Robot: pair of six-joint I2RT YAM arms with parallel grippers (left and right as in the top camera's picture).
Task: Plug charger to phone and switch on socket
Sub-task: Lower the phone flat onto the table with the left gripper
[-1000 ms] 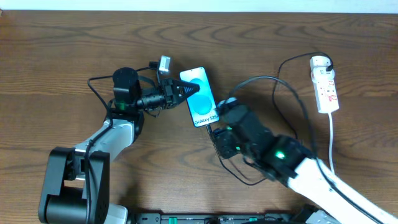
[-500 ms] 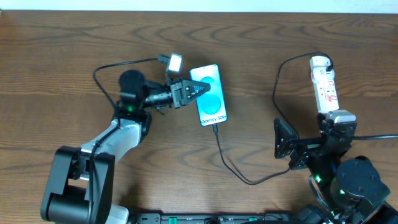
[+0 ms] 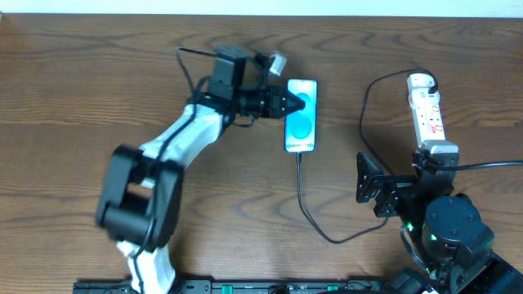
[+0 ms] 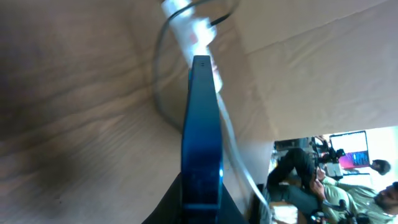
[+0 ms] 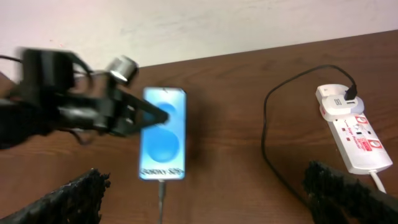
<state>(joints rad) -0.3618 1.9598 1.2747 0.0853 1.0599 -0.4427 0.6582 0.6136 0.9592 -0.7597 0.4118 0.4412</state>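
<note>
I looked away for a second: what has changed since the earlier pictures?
The right gripper left the phone, opened wide and pulled back to the near right. The left gripper, shut on the phone, carried it right and straightened it. The charger stays plugged in; the socket has not moved.

From here I count one table (image 3: pixel 82 82), one phone held above it, and on the table one black charger (image 3: pixel 304 204) and one white socket (image 3: pixel 426 110), which carries one plug (image 5: pixel 337 106) at its rounded end and trails one white cord (image 5: pixel 374 179). There are two arms, a left arm (image 3: pixel 176 139) and a right arm (image 3: pixel 445 233), and two grippers, a left gripper (image 3: pixel 288 104) and a right gripper (image 5: pixel 208 186), each with two fingers.
</note>
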